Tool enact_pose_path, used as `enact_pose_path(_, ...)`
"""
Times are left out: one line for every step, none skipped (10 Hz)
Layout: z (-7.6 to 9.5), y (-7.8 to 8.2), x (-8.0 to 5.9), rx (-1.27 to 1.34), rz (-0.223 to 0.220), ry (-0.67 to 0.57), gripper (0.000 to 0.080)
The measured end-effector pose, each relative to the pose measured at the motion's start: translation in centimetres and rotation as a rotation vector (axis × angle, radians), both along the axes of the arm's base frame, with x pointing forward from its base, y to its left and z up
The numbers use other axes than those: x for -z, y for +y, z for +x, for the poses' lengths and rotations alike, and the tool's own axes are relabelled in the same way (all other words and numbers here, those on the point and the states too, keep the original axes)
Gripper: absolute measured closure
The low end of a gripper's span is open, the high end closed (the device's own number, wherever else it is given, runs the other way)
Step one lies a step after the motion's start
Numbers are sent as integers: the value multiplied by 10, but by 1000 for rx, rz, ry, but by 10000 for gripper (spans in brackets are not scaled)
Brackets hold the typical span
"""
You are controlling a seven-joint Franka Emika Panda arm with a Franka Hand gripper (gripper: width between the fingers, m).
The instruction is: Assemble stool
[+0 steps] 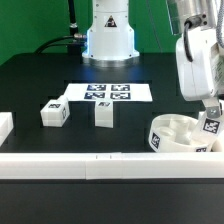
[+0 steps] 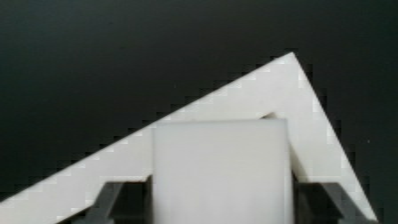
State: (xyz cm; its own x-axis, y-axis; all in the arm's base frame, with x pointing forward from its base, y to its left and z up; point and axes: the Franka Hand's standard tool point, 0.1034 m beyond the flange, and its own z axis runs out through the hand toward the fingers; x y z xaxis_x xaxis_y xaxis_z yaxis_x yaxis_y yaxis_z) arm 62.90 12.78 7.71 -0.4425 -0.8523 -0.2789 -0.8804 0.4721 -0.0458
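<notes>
— Gripper (image 1: pixel 210 112): how do its fingers stand?
— Pressed in on a white leg (image 1: pixel 212 126). The wrist view shows that block pinched between the two dark fingers (image 2: pixel 121 205).
— And the seat?
— The seat (image 1: pixel 172 132) lies on the black table (image 1: pixel 30 90) at the exterior view's right, toward the near side, directly under the gripper. The held leg is over the seat's right part; whether it touches the seat, I cannot tell.
— What lies around it?
— A second leg (image 1: pixel 103 113) and a third leg (image 1: pixel 53 112) stand well apart from the seat, toward the exterior view's left. Farther back lies the marker board (image 1: pixel 107 92). A long white rail (image 1: pixel 90 165) runs along the near edge.
</notes>
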Motion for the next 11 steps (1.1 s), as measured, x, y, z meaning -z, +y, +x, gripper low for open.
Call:
enact_pose_path(0,3,0,60,25,10,462)
enact_pose_path(0,3,0,90,41,13,462)
enact_pose_path(0,4,0,108,52,15,462)
enact_pose_path(0,5,-2,66,50,2,401)
enact_pose_path(2,3,-11,18,43,-23,227)
enact_pose_path(1,0,-20,-13,37,-40,174)
enact_pose_path(0,-4,-29,-56,27,-61,174)
enact_pose_path(-1,-11,-42,-104,14,-87,153)
enact_pose_path(0,-15,-55,-129,14,-101,153)
enact_pose_path(0,-14,-52,-131,12,-99,150)
enact_pose_path(-1,-13,-51,-132,12,-96,150)
